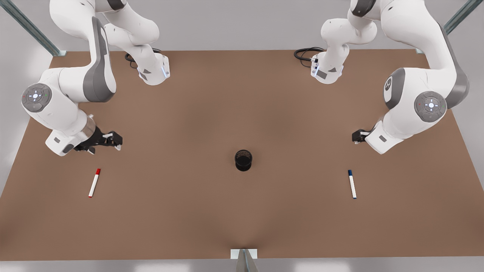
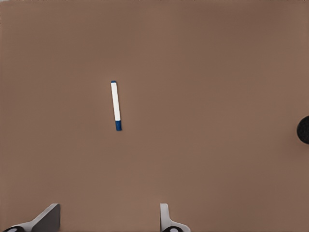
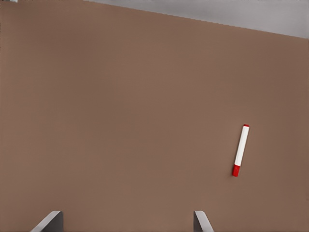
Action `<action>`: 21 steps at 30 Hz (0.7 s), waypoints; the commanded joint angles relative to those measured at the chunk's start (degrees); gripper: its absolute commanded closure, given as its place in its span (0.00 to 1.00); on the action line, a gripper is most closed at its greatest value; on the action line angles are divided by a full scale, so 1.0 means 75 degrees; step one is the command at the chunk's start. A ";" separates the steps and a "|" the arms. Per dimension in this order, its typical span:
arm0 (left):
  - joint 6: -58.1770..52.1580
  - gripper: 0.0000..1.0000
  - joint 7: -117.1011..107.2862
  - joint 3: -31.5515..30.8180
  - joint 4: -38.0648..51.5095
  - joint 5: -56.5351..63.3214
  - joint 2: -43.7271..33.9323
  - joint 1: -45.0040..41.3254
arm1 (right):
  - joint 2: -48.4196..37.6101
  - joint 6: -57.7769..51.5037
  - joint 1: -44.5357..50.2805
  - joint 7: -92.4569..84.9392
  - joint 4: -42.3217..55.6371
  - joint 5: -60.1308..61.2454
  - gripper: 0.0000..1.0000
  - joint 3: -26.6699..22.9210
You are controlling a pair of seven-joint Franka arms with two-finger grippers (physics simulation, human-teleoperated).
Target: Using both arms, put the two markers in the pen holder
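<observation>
The small black mesh cylindrical pen holder [image 1: 243, 160] stands mid-table with no marker in it. The red-capped white marker [image 1: 94, 183] lies far left, near the spread-fingered right gripper [image 1: 113, 142]. The blue-capped white marker [image 1: 352, 184] lies far right, near the spread-fingered left gripper [image 1: 357, 136].

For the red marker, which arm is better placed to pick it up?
The right arm: its open claw hovers near the red marker. The left claw is near the blue marker.

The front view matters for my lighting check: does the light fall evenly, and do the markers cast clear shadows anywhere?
Front view: the table darkens toward a dim patch at the middle of its near edge; the pen holder casts no sharp shadow. Left wrist view: the blue marker lies evenly lit, no shadow. Right wrist view: likewise the red marker.
</observation>
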 commanded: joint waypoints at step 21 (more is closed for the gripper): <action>0.5631 0.00 0.0423 0.0093 -0.0052 -0.0552 0.4243 0.1292 | 0.1867 0.1710 -0.0655 -0.0370 -0.0043 0.0023 0.00 -0.0060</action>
